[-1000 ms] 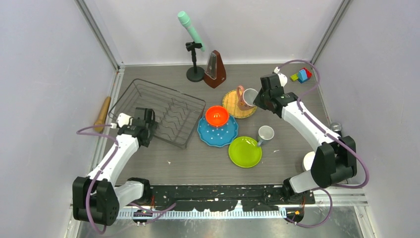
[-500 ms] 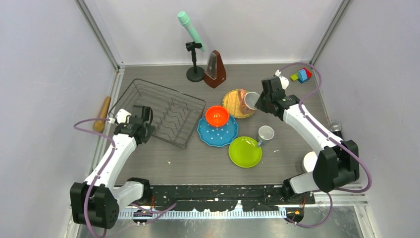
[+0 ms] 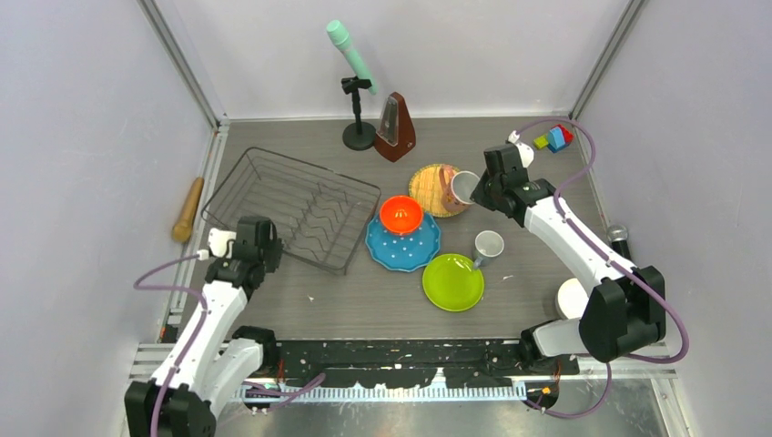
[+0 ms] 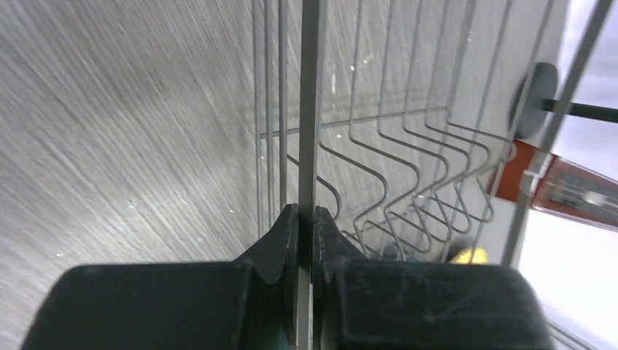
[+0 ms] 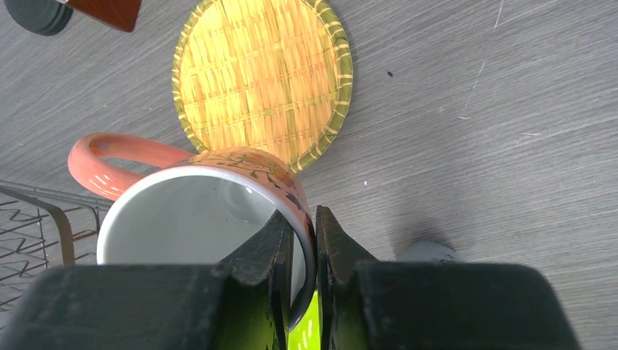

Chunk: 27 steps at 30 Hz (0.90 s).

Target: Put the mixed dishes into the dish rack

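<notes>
The dish rack (image 3: pixel 293 206), a dark wire basket, stands at the left. My left gripper (image 3: pixel 258 240) is shut on its near rim wire (image 4: pixel 309 109), which runs straight between the jaws (image 4: pixel 306 222). My right gripper (image 3: pixel 473 188) is shut on the rim of the pinkish-tan mug (image 5: pixel 189 208), one finger inside and one outside, holding it tilted beside the yellow woven plate (image 3: pixel 430 189). An orange bowl (image 3: pixel 400 213) sits on the blue dotted plate (image 3: pixel 402 246). The lime-green plate (image 3: pixel 452 281) and small grey mug (image 3: pixel 488 245) lie nearer. The white bowl (image 3: pixel 570 296) is partly hidden behind the right arm.
A brown metronome (image 3: pixel 396 127) and a black microphone stand (image 3: pixel 357 135) with a mint microphone stand at the back. A wooden rolling pin (image 3: pixel 188 209) lies outside the left rail. Coloured blocks (image 3: pixel 555 138) sit at the back right corner.
My left gripper drew back toward the near edge and shut on the rack's near rim wire. The right gripper with the mug shifted slightly toward the near edge.
</notes>
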{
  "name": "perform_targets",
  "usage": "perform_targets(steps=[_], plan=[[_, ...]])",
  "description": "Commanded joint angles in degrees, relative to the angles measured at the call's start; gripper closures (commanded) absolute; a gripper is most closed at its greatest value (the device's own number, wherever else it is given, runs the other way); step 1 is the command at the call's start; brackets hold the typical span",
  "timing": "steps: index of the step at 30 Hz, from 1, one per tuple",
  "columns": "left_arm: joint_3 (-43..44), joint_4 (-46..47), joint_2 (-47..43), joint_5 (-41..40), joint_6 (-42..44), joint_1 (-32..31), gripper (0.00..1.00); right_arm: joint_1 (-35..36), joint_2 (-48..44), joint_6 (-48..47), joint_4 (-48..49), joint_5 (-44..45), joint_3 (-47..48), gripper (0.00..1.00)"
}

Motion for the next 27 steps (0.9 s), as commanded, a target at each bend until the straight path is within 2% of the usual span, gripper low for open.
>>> perform_targets(steps=[1, 6, 11, 16, 20, 22, 25, 27], plan=[[-6.45, 7.48, -2.36, 4.51, -11.44, -3.00, 1.00, 0.27, -3.32, 0.63, 3.27, 0.07, 0.89, 1.00], [-1.46, 5.26, 3.51, 3.42, -9.63, -6.05, 1.00, 0.27, -2.78, -0.04, 2.82, -0.01, 1.97, 1.00], [-0.22, 7.14, 8.75, 2.73, -10.27, -11.44, 1.00, 0.27, -2.61, -1.31, 2.13, 0.44, 3.48, 1.00], [-0.11, 9.59, 11.25, 0.98, -11.54, -16.75, 0.93, 0.20, -1.76, -1.46, 1.83, -0.29, 5.12, 1.00], [2.07, 6.66, 12.04, -0.67, -8.06, -17.24, 0.56, 0.24, -0.83, -1.79, 1.60, -3.38, 6.75, 1.00], [4.06, 3.75, 11.56, -2.65, -4.19, -17.16, 0.42, 0.26, -0.62, -2.14, 1.44, -4.95, 7.44, 1.00], [7.76, 2.41, 11.10, -1.82, 7.09, -15.55, 0.33, 0.27, -0.86, -3.73, 2.38, -9.32, 8.11, 1.00], [11.34, 2.64, 11.91, 4.07, 16.10, -13.44, 0.33, 0.21, -1.20, -4.24, 3.60, -13.34, 8.15, 1.00]])
